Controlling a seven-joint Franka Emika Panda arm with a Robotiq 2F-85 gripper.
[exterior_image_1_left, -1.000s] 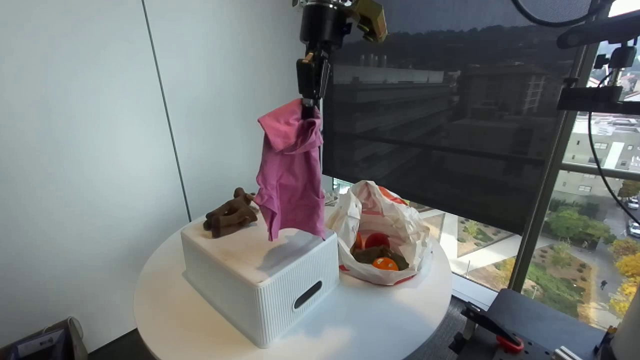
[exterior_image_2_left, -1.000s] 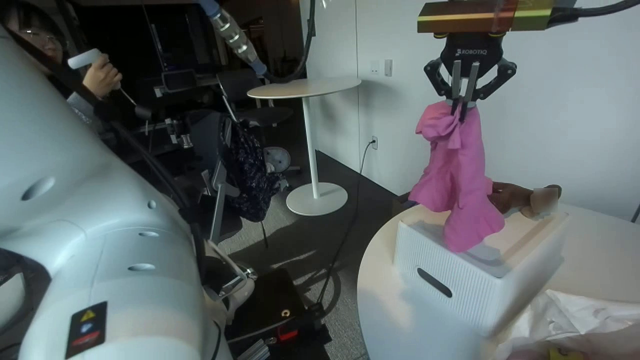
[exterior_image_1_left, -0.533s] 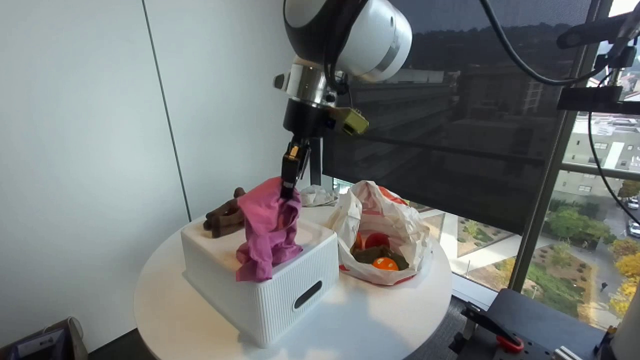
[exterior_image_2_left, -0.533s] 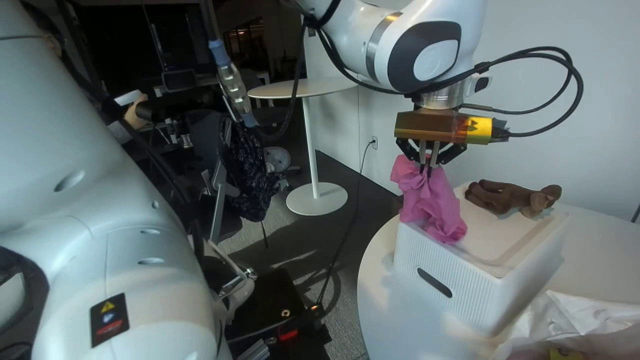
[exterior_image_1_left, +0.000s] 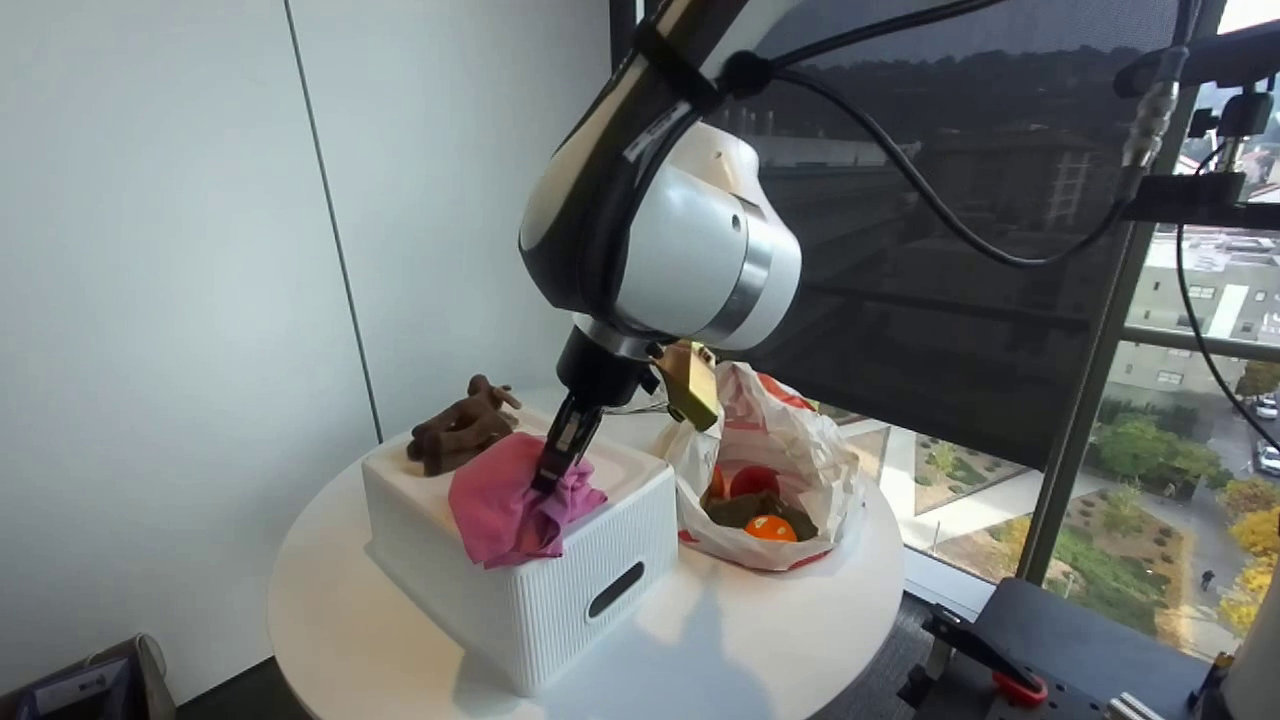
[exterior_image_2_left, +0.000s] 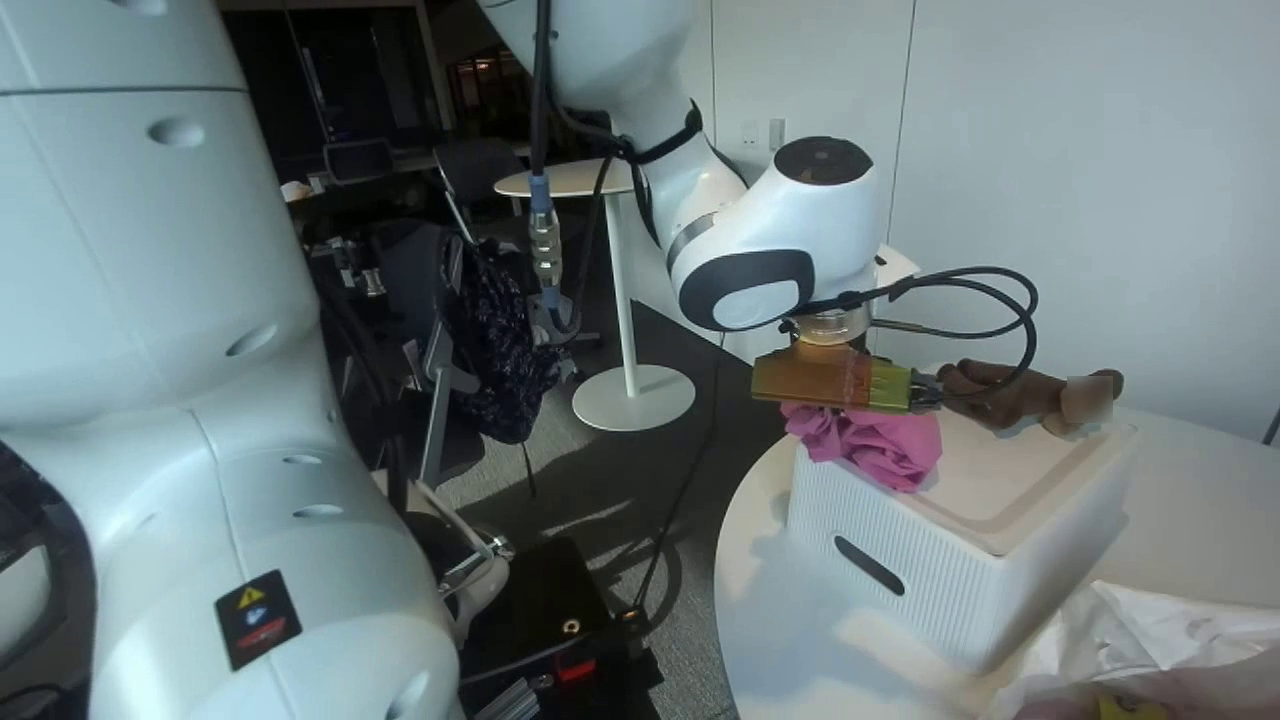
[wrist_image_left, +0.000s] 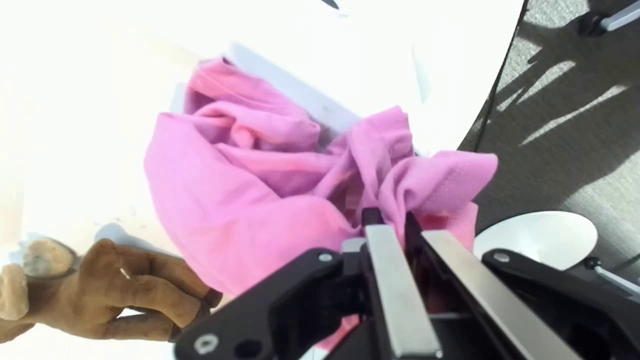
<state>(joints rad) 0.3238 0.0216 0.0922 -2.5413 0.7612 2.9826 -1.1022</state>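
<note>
Because the gripper (wrist_image_left: 392, 220) pinches the pink cloth (wrist_image_left: 270, 200) by a gathered fold, with the rest slumped on a top corner of the ribbed white box (exterior_image_1_left: 550, 612) and lapping at its edge, letting go could let the loose part drag it onto the round white table (exterior_image_1_left: 335, 610); a fold snagged between the fingertips could lift away with them; pressing lower could jam the fingers against the box top; the brown plush animal (wrist_image_left: 135, 292) lies just beside the cloth, so a sideways sweep could shove it; in an exterior view a black cable (exterior_image_2_left: 1035, 322) loops across the plush, though whether they touch cannot be told; a white plastic bag (exterior_image_1_left: 832, 462), holding a round orange object (exterior_image_1_left: 771, 528), stands just beside the box, its rim partly hidden by the wrist camera (exterior_image_1_left: 688, 385).
</note>
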